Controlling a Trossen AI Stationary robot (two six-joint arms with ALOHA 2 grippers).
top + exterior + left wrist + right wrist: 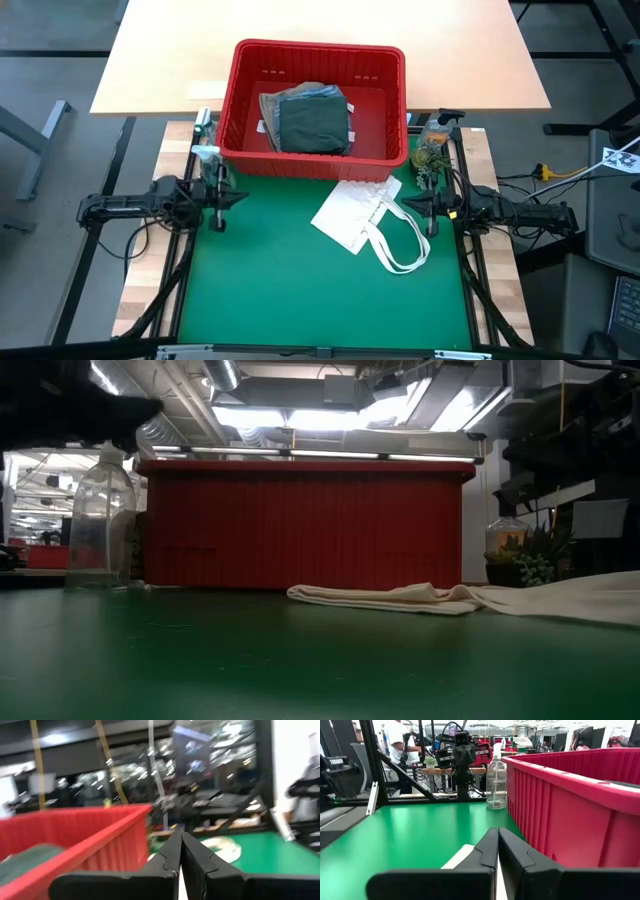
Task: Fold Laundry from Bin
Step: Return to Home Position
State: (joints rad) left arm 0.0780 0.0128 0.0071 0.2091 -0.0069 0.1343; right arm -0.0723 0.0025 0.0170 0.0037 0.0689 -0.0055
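Judging from the layout, the folding is complete and the step in hand is parking the arms at rest. The red bin (320, 47) sits at the far side of the green mat (300, 290). Inside it lies a folded stack topped by the dark green garment (313, 125).

The left gripper (180, 840) hangs beside the bin's near left corner, fingers pressed together and holding nothing. The right gripper (497, 835) is by the near right corner, likewise pressed flat and empty. Each points across the mat toward the other.

The next move, in my judgement, calls for little: taking the parked pose without snagging the white tote bag (355, 215), which lies on the mat just in front of the bin, near the right gripper.

Hidden items:
- Pieces under the green garment show only as tan and blue edges, so their number cannot be established.
- The low view presents only the bin's outer wall, so its contents are unseen there.
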